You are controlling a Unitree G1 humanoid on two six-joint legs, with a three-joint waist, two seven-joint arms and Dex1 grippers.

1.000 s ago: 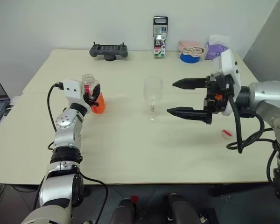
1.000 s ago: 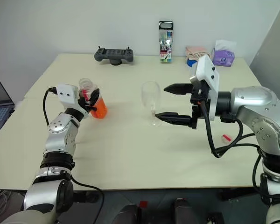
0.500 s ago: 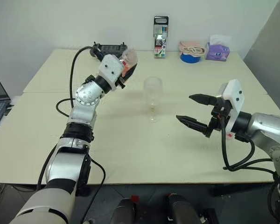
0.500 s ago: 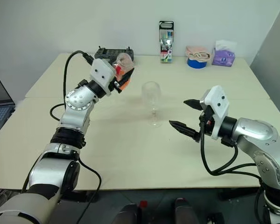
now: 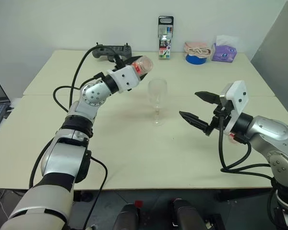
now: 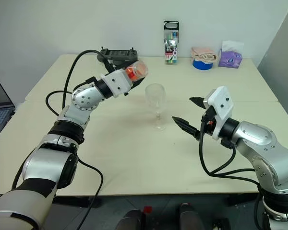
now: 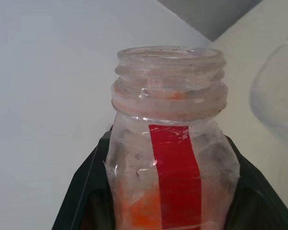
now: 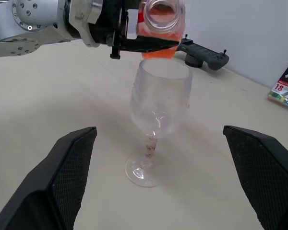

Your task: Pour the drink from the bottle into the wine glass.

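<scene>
2 black fingers of your left gripper [image 5: 134, 70] are clamped on the bottle [image 5: 140, 67], which lies nearly level with its open mouth aimed at the wine glass [image 5: 157, 98]. That mouth sits just beside and slightly above the glass rim, not yet over the bowl. Orange drink [image 6: 131, 72] pools low in the bottle. Your right gripper [image 5: 198, 108] waits on the glass's other side, fingers spread wide and holding nothing. Glass stands upright on the table [image 5: 134, 153], seemingly dry.
</scene>
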